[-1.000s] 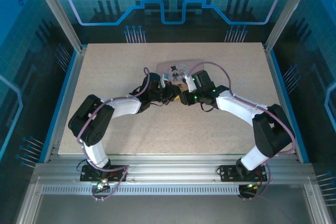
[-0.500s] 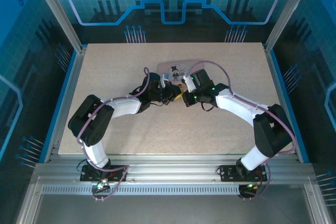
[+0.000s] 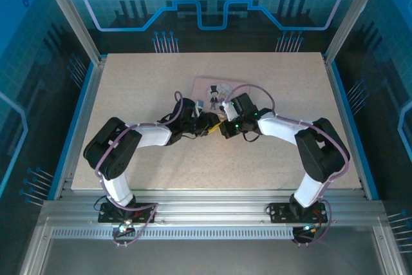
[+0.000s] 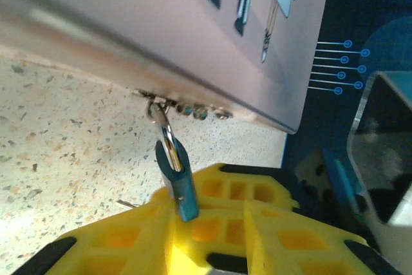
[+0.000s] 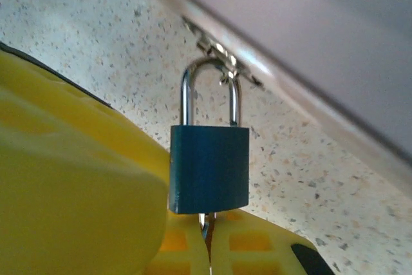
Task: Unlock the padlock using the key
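Padlock [image 5: 209, 169] is hanging from the hasp [image 5: 222, 56] on the near edge of the pink box [image 4: 129, 24]. Shackle [image 5: 187, 88] is looking closed, with both legs running into the body. Its long axis is running at a slant to the box edge. The shackle end is facing the box and the keyhole end is pointing out toward the two grippers.

Right gripper [image 5: 209, 252] is pinching the key [image 5: 205, 222], jaws drawn together on it. Only a sliver of blade is showing. It is lining up with the padlock's long axis and meeting the middle of the bottom face. Probably sitting in or at the keyway; depth is not readable.

Left gripper [image 4: 206, 239] is flanking the lower end of the body, one finger on either side. Likely steadying it against swing and twist while the key is working. Whether it is actually clamping cannot be told.
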Available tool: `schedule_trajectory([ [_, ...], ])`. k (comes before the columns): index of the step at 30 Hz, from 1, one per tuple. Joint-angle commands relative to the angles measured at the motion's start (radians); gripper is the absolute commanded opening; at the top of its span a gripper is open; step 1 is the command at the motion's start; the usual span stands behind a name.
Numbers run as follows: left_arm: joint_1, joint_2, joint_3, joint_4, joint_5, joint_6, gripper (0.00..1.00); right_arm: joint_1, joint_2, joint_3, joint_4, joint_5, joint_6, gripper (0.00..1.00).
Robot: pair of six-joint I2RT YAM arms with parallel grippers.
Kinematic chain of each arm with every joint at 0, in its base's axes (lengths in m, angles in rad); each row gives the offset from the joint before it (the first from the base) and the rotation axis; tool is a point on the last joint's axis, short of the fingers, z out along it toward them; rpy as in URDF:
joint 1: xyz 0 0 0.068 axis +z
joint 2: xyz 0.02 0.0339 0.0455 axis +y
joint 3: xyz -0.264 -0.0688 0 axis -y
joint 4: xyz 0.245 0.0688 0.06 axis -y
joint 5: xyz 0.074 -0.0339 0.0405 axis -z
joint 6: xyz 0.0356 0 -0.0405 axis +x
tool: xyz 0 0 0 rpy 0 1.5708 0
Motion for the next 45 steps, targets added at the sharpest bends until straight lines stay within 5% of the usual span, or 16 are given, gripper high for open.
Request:
schedule_trajectory([
  [1,-0.007,-0.008,-0.042,0.091,-0.031,-0.031,0.34,-0.011,0.028,-0.016,0.036,-0.069,0.027,0.00],
  [12,0.025,-0.069,-0.072,0.030,-0.091,0.012,0.37,-0.031,0.062,-0.011,0.030,-0.129,0.017,0.00],
  [22,0.021,0.045,0.056,-0.007,-0.044,0.006,0.37,-0.013,0.030,-0.013,0.048,-0.102,0.025,0.00],
  [29,0.019,0.089,0.078,-0.045,-0.043,-0.004,0.24,0.002,0.016,-0.016,0.047,-0.079,0.005,0.00],
  [34,0.021,0.108,0.082,-0.035,-0.037,-0.014,0.00,0.002,0.000,-0.026,0.053,-0.081,-0.002,0.00],
  [40,0.025,0.119,0.084,-0.012,-0.015,-0.028,0.00,-0.017,-0.056,-0.040,0.032,-0.058,0.004,0.32],
  [45,0.026,0.118,0.087,-0.012,-0.004,-0.032,0.00,-0.042,-0.122,-0.062,0.034,-0.040,0.021,0.40],
])
